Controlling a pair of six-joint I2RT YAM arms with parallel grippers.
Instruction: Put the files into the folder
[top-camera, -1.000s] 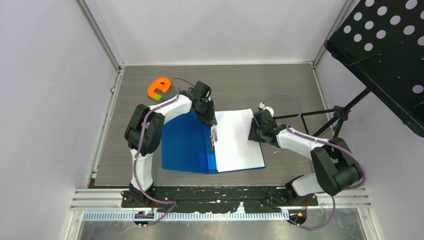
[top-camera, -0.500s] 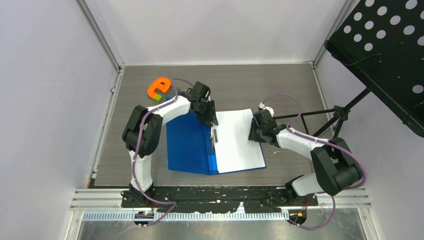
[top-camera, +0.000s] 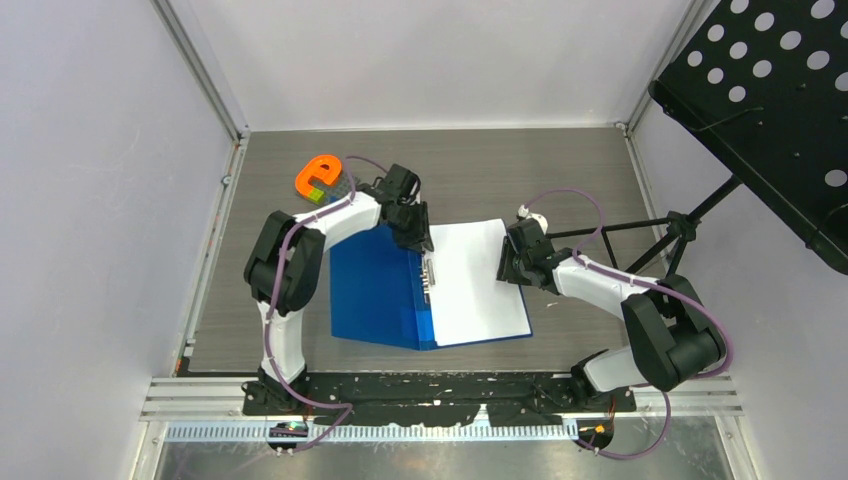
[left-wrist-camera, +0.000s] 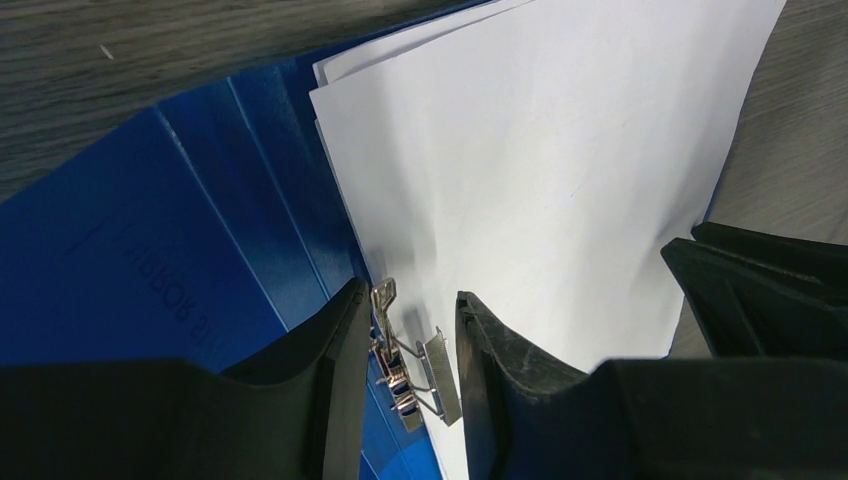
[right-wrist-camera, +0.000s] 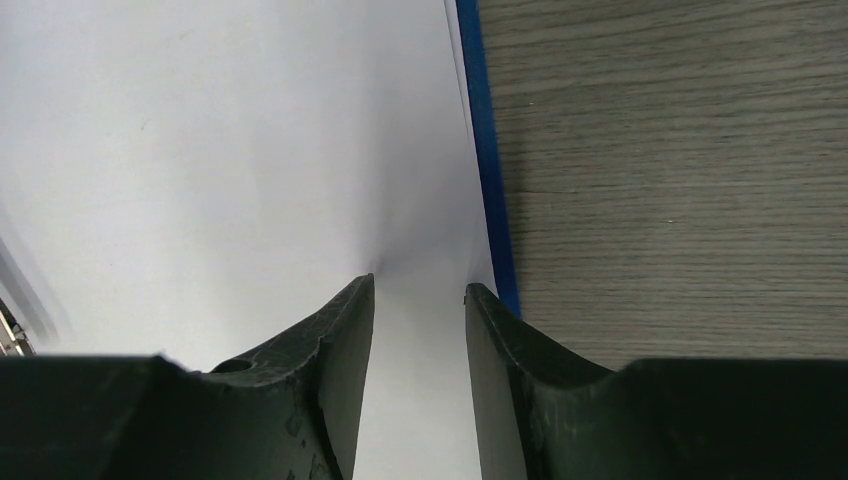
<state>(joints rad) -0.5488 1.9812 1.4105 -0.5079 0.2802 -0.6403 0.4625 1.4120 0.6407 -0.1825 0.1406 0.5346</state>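
The left jaws stand narrow astride the small silver metal spring clip (left-wrist-camera: 418, 368). It fills the gap between them, though we cannot tell whether they actually pinch it. That fit is what we judge the next move to turn on. The clip's long axis runs along the spine of the thin bright-blue plastic folder (left-wrist-camera: 150, 250), in line with the fingers, so the jaws would close across its short width. The left arm (top-camera: 345, 215) is over the spine, while the right arm (top-camera: 600, 280) is at the folder's right edge. There the right jaws stand slightly apart with nothing between them, their tips down on the plain white paper files (left-wrist-camera: 540, 170). The files lie on the open folder's right leaf, long axis parallel to the spine, with their left edge at the clip. We cannot tell whether they are tucked under it. We count one folder, one clip, and at least two sheets, perhaps three, fanned at the folder's far end. One orange letter-shaped block (top-camera: 318, 176) sits on the grey wood-grain table (right-wrist-camera: 660, 150) beyond the folder's far left corner.
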